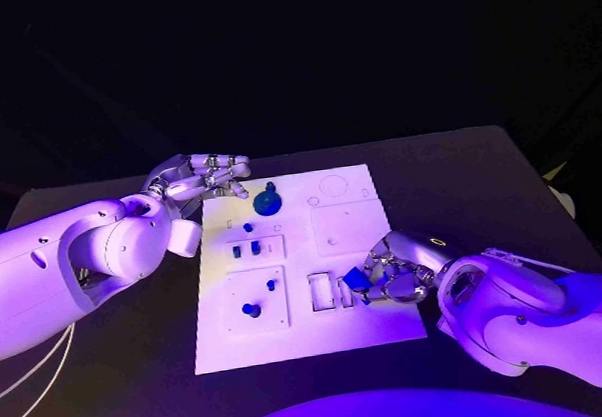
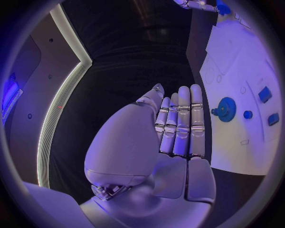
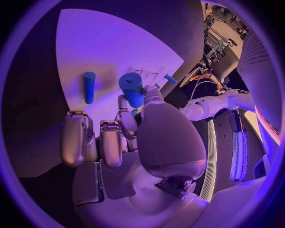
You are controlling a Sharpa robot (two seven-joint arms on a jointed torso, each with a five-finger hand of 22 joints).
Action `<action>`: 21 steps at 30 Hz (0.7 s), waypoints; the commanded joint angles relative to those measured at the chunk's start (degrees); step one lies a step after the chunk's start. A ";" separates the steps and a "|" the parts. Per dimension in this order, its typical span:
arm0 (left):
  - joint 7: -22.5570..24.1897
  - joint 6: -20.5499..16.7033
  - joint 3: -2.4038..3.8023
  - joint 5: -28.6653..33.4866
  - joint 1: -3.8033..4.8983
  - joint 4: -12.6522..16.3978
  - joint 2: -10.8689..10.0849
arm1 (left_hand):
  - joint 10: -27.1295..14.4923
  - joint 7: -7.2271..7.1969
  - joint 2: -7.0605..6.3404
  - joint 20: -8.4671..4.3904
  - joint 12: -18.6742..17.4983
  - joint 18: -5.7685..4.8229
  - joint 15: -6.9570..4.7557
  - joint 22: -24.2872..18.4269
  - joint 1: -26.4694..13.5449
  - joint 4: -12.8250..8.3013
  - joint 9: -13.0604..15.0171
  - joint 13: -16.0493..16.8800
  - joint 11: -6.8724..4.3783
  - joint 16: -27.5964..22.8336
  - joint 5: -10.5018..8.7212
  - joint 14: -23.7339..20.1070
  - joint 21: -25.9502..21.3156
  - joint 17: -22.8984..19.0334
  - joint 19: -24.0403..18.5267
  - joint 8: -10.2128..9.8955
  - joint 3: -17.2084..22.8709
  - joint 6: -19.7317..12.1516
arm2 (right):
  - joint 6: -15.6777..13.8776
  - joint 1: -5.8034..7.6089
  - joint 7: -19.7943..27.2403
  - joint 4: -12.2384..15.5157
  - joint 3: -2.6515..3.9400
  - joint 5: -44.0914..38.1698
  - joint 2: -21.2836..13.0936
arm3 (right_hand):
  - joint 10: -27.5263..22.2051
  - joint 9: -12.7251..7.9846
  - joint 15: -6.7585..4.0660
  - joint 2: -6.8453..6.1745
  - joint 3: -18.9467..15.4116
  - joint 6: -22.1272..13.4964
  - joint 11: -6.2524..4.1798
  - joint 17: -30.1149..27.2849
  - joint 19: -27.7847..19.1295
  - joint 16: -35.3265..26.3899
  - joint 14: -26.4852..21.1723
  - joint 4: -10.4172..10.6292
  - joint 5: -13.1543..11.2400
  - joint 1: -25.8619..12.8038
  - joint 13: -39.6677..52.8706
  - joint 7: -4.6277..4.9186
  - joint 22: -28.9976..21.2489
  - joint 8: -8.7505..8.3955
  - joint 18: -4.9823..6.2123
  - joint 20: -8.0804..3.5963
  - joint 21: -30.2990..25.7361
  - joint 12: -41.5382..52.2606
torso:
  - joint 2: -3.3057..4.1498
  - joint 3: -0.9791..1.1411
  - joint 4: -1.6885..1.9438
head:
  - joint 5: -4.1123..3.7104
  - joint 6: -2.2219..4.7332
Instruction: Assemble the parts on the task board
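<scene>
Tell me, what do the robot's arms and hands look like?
Both arms are smooth, rounded white shells. The left arm has thin pale cables hanging beneath it. Each ends in a silver metal hand, the left hand and the right hand, with jointed, segmented fingers and a smooth domed back.

surface: black flat-topped table point(image 1: 117, 389), dark matte, seen fr. head cam | directly on it: white rectangular task board plate point(image 1: 372, 332), lying flat at mid-table, long side running away fr. robot | board edges sit well inside table edges, dark top showing all round
</scene>
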 commanded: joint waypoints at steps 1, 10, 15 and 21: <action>0.14 1.38 0.03 0.21 0.02 0.11 0.12 | -0.45 -0.04 0.32 -0.04 0.33 0.59 0.04 -0.08 0.22 -0.25 -0.08 0.10 -0.07 -0.08 0.00 -0.28 -0.30 -0.08 0.26 0.39 -0.02 -0.26 | -1.14 0.21 0.17 0.41 0.02 0.14 0.12 | 0.54 0.28 -0.58 0.49 -0.01 1.26 0.01 8.93 0.40 0.41 4.70 0.48 0.45 -0.17 0.09 -0.92 10.97 0.47 -0.39 -0.49 0.30 0.26 | 0.00 -0.03 -0.01 | 0.27 -0.01; 0.15 1.43 0.02 0.21 0.02 0.12 0.22 | -0.45 -0.04 0.32 -0.04 0.33 0.59 0.04 -0.08 0.22 -0.25 -0.08 0.10 -0.07 -0.08 0.00 -0.28 -0.30 -0.08 0.26 0.39 -0.02 -0.26 | 0.45 0.50 1.17 -0.61 0.05 2.08 3.12 | 0.79 0.35 -0.63 0.71 -0.09 1.35 -0.05 8.95 0.42 0.42 4.71 0.53 0.66 -0.47 0.41 -0.98 10.98 0.57 -0.39 -0.54 0.30 0.52 | 0.07 -0.06 0.00 | 0.48 -0.09; 0.14 1.46 0.02 0.21 0.02 0.17 0.27 | -0.47 -0.03 0.35 -0.04 0.35 0.59 0.05 -0.08 0.22 -0.26 -0.08 0.10 -0.05 -0.08 0.00 -0.30 -0.31 -0.09 0.25 0.39 -0.02 -0.26 | 1.83 0.53 1.40 -2.13 0.04 3.10 5.09 | 1.08 0.48 -0.69 1.18 -0.39 1.45 -0.11 8.98 0.44 0.44 4.72 0.59 0.35 -1.45 0.74 -1.06 10.99 0.74 -0.40 -0.61 0.30 0.76 | 0.10 -0.07 0.11 | 0.55 -0.10; 0.16 1.51 0.02 0.21 0.02 0.19 0.26 | -0.54 0.02 0.36 -0.01 0.41 0.56 0.12 -0.10 -0.06 -0.13 -0.09 0.09 0.01 -0.08 -0.01 -0.35 -0.37 -0.13 0.23 0.41 -0.17 -0.29 | 2.05 0.50 1.18 -3.68 0.03 4.26 7.28 | 1.75 0.76 -0.81 2.11 -1.29 1.71 -0.25 9.21 0.58 0.56 4.77 0.62 -0.93 -4.18 1.52 -1.23 11.07 1.14 -0.45 -0.73 0.49 1.37 | 0.10 -0.01 0.05 | 0.80 -0.20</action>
